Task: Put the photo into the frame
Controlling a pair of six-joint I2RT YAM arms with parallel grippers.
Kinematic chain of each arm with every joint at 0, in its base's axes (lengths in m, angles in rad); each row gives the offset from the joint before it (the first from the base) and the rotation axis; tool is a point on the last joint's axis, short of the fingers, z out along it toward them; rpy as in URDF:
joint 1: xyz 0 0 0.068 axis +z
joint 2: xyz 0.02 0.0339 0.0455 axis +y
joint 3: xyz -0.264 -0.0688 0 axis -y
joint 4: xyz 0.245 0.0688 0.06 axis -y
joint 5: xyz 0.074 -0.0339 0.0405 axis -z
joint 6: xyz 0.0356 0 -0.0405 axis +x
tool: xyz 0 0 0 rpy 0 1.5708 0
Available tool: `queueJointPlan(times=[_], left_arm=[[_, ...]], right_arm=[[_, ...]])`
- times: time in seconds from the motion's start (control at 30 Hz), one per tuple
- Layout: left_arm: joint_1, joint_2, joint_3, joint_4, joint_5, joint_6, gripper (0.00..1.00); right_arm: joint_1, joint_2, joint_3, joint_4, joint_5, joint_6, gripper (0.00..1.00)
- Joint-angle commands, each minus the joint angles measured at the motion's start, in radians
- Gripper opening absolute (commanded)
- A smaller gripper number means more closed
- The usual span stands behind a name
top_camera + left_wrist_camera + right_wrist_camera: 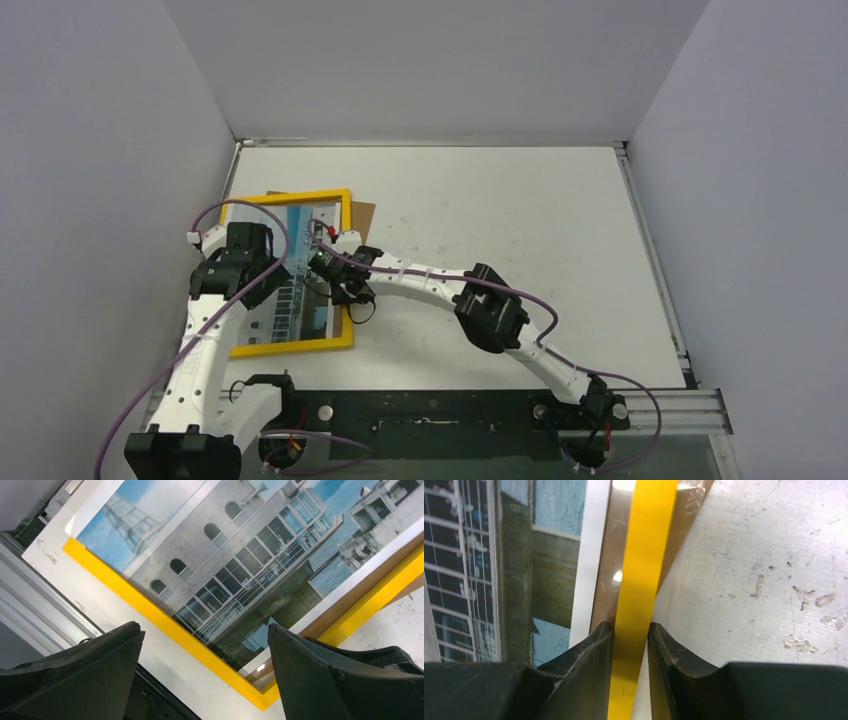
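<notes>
Two wrist views settle what overhead hides: right gripper (630,630) pinches frame (644,555) by yellow rail; left gripper (204,626) gapes wide, empty, above photo (225,555); brown backing board (601,580) peeks between.

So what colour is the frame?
The frame is bright yellow; the right wrist view shows it best.

White, scuffed table (520,220) carries the yellow frame (290,346) at its left side; brown backing board (362,212) shows at frame's far-right corner.
</notes>
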Motion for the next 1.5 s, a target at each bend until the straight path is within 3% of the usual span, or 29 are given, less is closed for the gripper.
queueJointPlan(times=[0.0,0.07,0.3,0.63,1.1,1.3,1.47], left_arm=[[0.009,-0.001,-0.006,0.044,0.015,0.004,0.96],[0.009,-0.001,0.011,0.039,0.008,0.015,0.95],[0.008,0.011,0.261,0.006,-0.150,0.207,0.94],[-0.006,0.021,0.325,0.051,-0.083,0.302,0.94],[-0.016,0.079,0.292,0.127,0.135,0.328,0.94],[-0.004,0.109,0.215,0.141,0.208,0.305,0.94],[0.002,0.167,0.113,0.177,0.356,0.281,0.93]], right_arm=[[0.000,-0.051,-0.019,0.096,0.004,-0.030,0.07],[0.000,-0.097,-0.063,0.171,-0.004,-0.036,0.00],[-0.050,-0.259,-0.190,0.378,-0.085,0.016,0.00],[-0.166,-0.451,-0.388,0.418,-0.142,-0.022,0.00],[-0.356,-0.773,-0.816,0.358,-0.128,-0.248,0.00],[-0.416,-0.828,-0.953,0.391,-0.111,-0.291,0.00],[-0.471,-0.881,-1.055,0.377,-0.086,-0.356,0.00]])
